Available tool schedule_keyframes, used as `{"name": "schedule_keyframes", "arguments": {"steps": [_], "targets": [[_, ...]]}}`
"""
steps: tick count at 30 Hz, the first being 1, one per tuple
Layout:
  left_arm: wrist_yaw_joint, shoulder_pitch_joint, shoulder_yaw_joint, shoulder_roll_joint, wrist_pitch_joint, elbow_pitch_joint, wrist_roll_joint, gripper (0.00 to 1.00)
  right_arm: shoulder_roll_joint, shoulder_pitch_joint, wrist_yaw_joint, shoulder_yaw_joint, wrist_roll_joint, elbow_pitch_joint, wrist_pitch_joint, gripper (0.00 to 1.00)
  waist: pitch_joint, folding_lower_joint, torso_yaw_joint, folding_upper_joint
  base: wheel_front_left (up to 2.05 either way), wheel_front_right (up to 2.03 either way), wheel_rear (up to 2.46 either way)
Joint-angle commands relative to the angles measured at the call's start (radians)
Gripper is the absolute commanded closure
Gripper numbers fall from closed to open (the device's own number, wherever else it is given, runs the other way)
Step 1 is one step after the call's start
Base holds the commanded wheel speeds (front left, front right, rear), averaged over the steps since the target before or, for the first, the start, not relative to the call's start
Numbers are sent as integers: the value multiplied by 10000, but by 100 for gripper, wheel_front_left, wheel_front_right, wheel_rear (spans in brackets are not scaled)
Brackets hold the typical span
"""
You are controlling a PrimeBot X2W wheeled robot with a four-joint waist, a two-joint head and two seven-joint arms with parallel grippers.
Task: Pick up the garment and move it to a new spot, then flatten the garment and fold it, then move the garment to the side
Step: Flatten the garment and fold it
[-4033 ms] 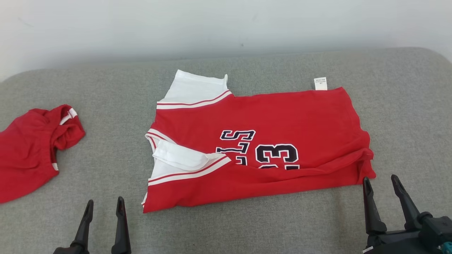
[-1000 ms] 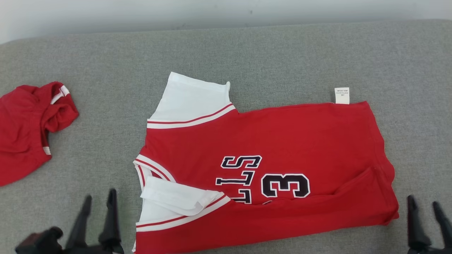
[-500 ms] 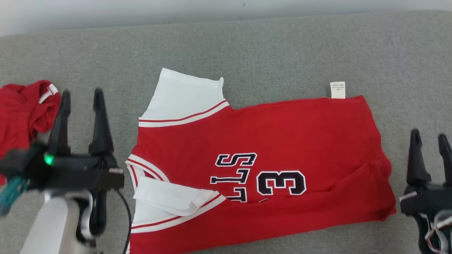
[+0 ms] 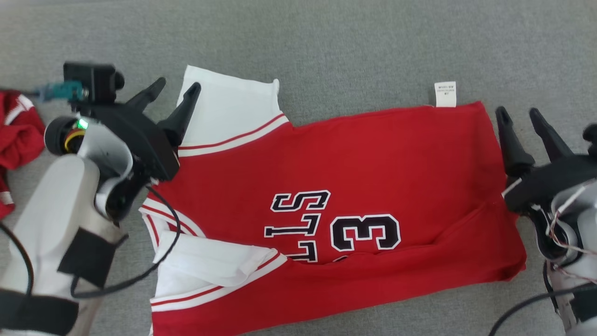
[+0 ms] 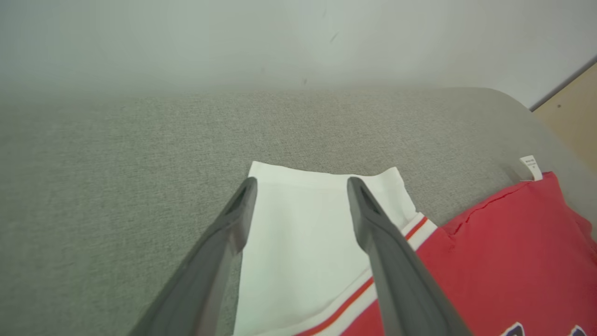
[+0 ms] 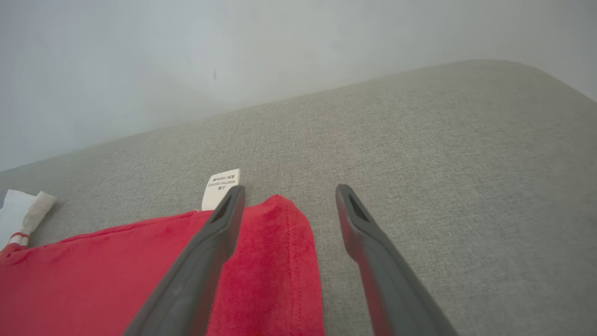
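The red shirt (image 4: 364, 163) lay flat on the grey cushion (image 4: 354, 42), in the middle of the head picture. Its bottom strip was folded up over part of the number.

Earlier, both grippers sat low at the bottom corners of the picture. Then they reached forward. The left gripper (image 4: 178, 85) was now at the upper left. Its two fingers were spread wide, with their tips right at the white sleeve (image 4: 228, 107). The right gripper (image 4: 517, 112) was at the right edge, near the shirt's top corner by the little white tag (image 4: 444, 94). Its fingers were spread wide too. Neither one held anything.

The head had tipped down, so the wall was gone from the top. The shirt did not look moved. The other red cloth (image 4: 18, 126) was still at the far left.

I think the arms were getting ready to grab the shirt's top edge for the next fold.
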Motion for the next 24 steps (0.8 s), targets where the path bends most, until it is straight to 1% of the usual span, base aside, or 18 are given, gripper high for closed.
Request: {"name": "schedule_keyframes", "arguments": {"steps": [1,5,6,7,13,19,21,22,23,24], "targets": [[-56,-184,-50,36,172,155,-130,0,-61,-185,-6,114,195,62,59,0,327,-2,-177,-2,0,0,0],[-170,-1194,-232,247,993,1089,-569,0,-315,-960,-6,946,643,402,287,0,764,-2,-405,-2,0,0,0],[-201,-1627,-307,331,1256,1549,-718,0,-449,-1304,-6,1370,838,540,362,0,950,-2,-524,-2,0,0,0],[-201,-1627,-307,331,1256,1549,-718,0,-449,-1304,-6,1370,838,540,362,0,950,-2,-524,-2,0,0,0],[-202,-2555,-420,624,1519,2789,-901,0,-589,-2022,-6,2293,1251,914,299,0,1403,-2,-859,-2,0,0,0],[-207,-2864,-641,688,1771,3646,-1146,0,-683,-2453,-6,2877,1437,1333,271,0,1639,-2,-1061,-2,0,0,0],[-211,-2809,-794,585,2042,3805,-1390,0,-749,-2533,-6,3047,1531,1458,265,0,1676,-2,-1059,-2,0,0,0],[-212,-2777,-936,554,2209,3858,-1467,0,-764,-2535,-6,3139,1608,1523,296,15,1682,-2,-1046,-2,0,0,0],[-212,-2748,-1069,531,2382,3862,-1584,60,-776,-2540,-6,3231,1648,1584,347,59,1684,-2,-1037,-2,0,0,0],[-222,-2684,-1191,516,2550,3824,-1662,95,-800,-2558,-6,3294,1704,1640,351,78,1683,-2,-1020,-2,0,0,0]]}}
